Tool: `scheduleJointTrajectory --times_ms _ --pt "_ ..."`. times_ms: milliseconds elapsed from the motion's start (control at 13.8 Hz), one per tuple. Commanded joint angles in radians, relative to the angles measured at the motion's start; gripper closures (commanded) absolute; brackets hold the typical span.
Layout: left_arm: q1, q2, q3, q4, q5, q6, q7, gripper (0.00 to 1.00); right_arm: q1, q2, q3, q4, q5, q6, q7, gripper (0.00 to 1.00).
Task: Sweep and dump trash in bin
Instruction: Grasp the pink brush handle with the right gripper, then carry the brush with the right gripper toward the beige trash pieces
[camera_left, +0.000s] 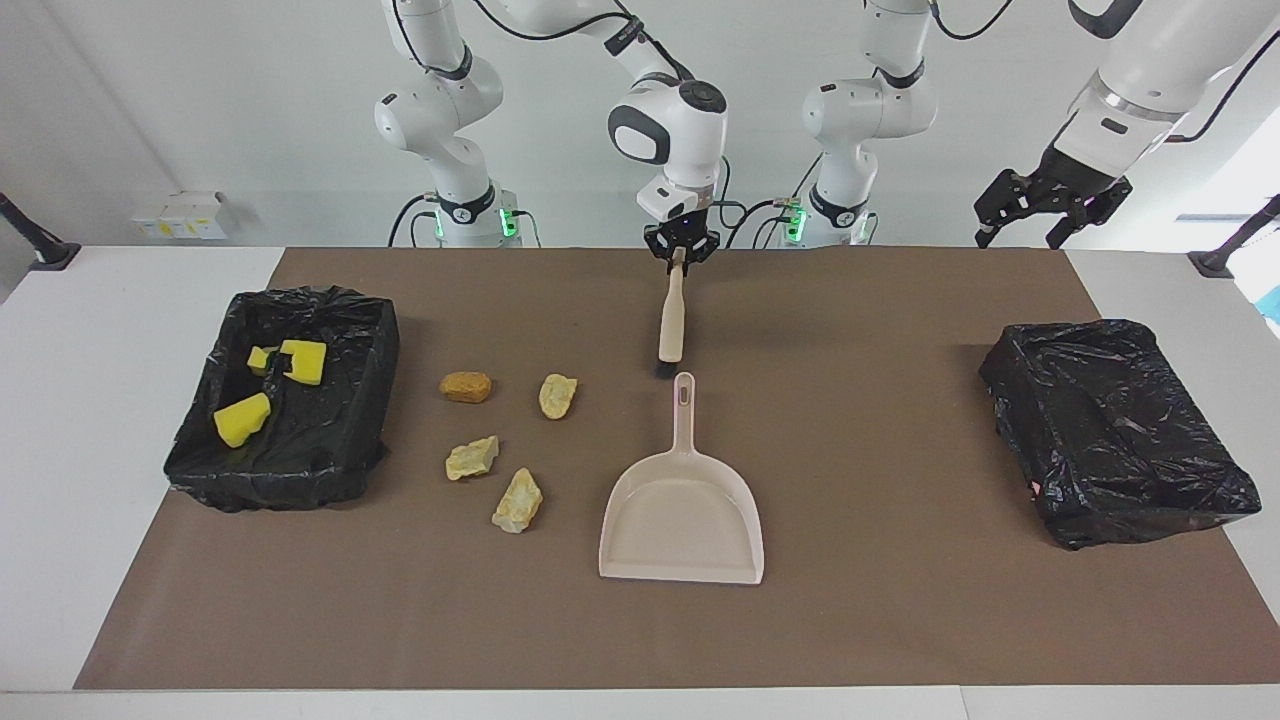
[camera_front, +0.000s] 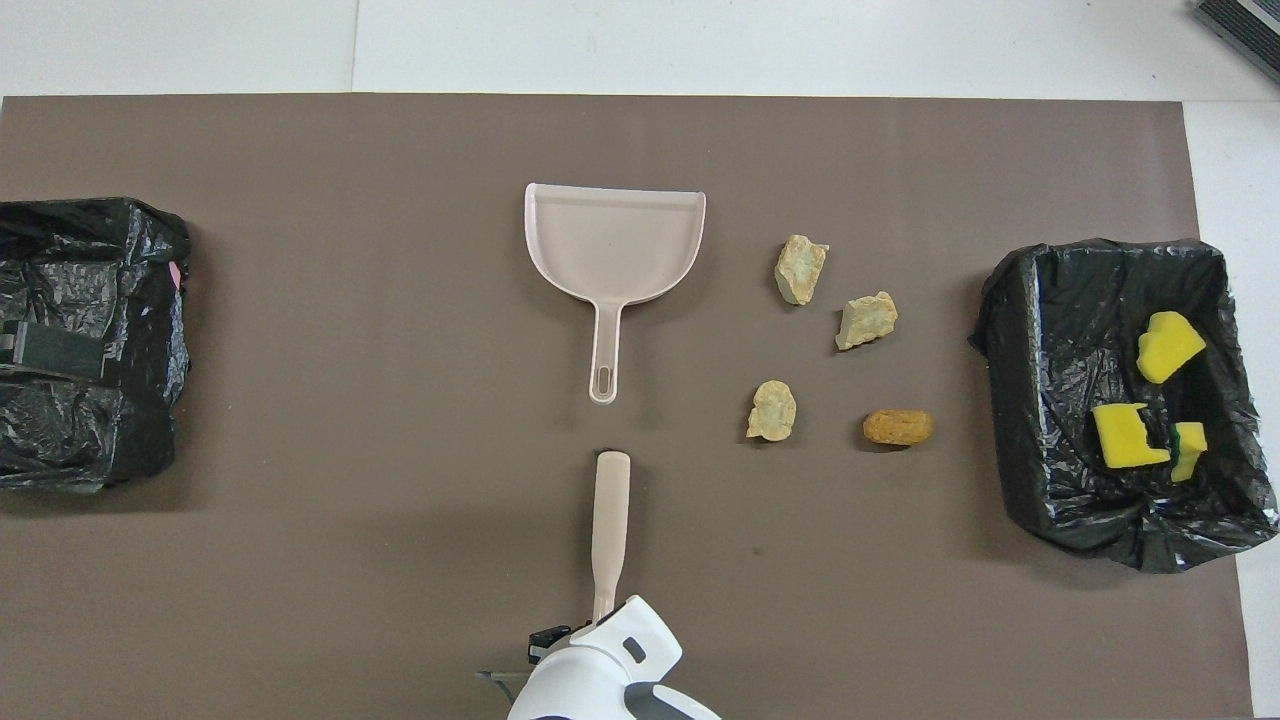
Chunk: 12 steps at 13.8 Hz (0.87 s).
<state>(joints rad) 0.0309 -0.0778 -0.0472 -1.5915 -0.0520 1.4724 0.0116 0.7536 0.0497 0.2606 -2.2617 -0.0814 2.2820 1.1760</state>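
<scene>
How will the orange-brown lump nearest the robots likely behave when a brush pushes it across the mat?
The orange-brown lump is rounded and oblong, so it may roll. It is small and looks bready, so probably light. The brown mat lies flat, so it should slide.

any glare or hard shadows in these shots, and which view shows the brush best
Facing view: glare glints on both black bin liners, and the brush under the right gripper throws a faint shadow on the mat. Overhead view: even light, soft shadows beside the dustpan and lumps; the arm hides the brush's grip.
</scene>
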Motion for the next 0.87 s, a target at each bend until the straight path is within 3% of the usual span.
scheduleJointTrajectory --times_ms 0,508,798 --pt "0.007 -0.017 -0.006 -0.015 0.015 0.006 0.001 0.00 -0.005 0.009 0.000 0.004 -0.020 0.011 0.019 1.00" --pt "0.007 -0.016 -0.006 -0.016 0.015 0.006 0.002 0.00 -0.026 -0.005 -0.006 0.102 -0.018 -0.150 0.007 1.00" --pt "0.007 -0.016 -0.006 -0.016 0.015 0.006 0.001 0.00 -0.101 -0.085 -0.004 0.110 -0.017 -0.211 -0.044 1.00"
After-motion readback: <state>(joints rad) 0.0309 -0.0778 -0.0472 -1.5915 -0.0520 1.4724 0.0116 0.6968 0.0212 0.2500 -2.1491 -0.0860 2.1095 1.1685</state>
